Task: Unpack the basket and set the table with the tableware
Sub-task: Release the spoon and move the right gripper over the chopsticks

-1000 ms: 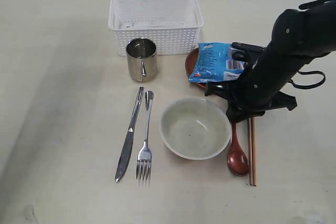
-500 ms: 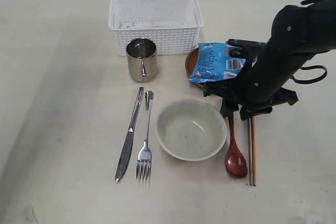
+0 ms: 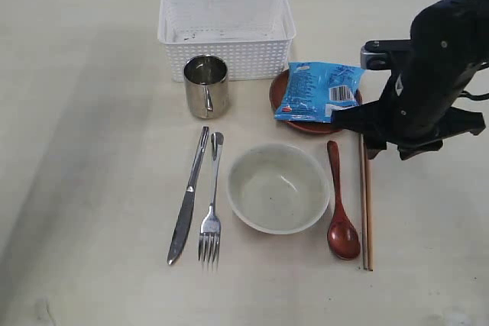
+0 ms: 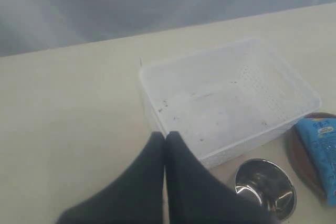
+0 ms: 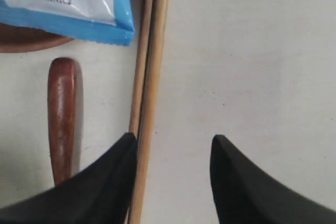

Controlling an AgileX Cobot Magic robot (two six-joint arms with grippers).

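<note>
The white basket (image 3: pixel 226 28) stands empty at the back of the table (image 3: pixel 84 150). In front of it are the steel mug (image 3: pixel 206 85), knife (image 3: pixel 189 196), fork (image 3: pixel 212 205), cream bowl (image 3: pixel 279 187), red-brown spoon (image 3: pixel 341 208) and wooden chopsticks (image 3: pixel 366 204). The small plate (image 3: pixel 276 91) lies under a blue snack bag (image 3: pixel 319 91). My right gripper (image 5: pixel 173 140) hangs open and holds nothing, one finger just over the chopsticks (image 5: pixel 149 66), beside the spoon handle (image 5: pixel 62 114). My left gripper (image 4: pixel 166 136) is shut and empty high up, off to the left of the basket.
In the left wrist view the mug (image 4: pixel 265 184) sits beside the basket, and the blue bag (image 4: pixel 320 150) shows at the frame edge. The right arm (image 3: pixel 432 66) rises over the table's right side, next to the bag and the plate.
My right arm has drawn back to the right, away from the bowl and spoon. The spoon handle and more of the chopsticks now show. The bowl sits slightly further left.
</note>
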